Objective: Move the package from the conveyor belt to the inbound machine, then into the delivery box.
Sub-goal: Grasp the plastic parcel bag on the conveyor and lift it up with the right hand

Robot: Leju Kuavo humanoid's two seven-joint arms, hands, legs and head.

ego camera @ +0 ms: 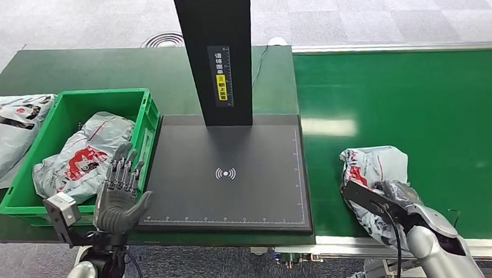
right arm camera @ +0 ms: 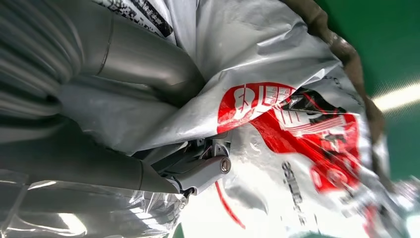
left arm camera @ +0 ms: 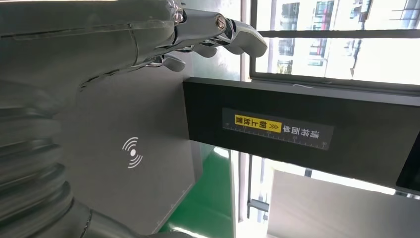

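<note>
Package (ego camera: 374, 166), a crumpled grey plastic mailer w/ red print, lies on the smooth green conveyor belt (ego camera: 422, 115) at the near right, just right of the inbound machine (ego camera: 232, 172). Right hand (ego camera: 389, 198) is on the package's near side; in the right wrist view its fingers (right arm camera: 203, 171) dig into the glossy, creased film, thumb on one side and fingers on the other, so it grips the package. Whether the bag is off the belt, can't tell. Inbound machine is a flat matte dark-grey plate w/ a white wireless symbol and ruler ticks along its edges, plus a tall black rectangular post (ego camera: 215, 50) carrying a yellow-and-white label. Left hand (ego camera: 121, 198) hovers at the near left corner of the plate, beside the delivery box (ego camera: 49, 135), fingers straight and spread, holding nothing. Delivery box is a green rigid plastic crate w/ ribbed walls on the green desk (ego camera: 97, 71), w/ another crumpled grey-red bag (ego camera: 80, 159) inside. A third, flatter grey bag (ego camera: 1, 131) lies on the desk left of the box.
</note>
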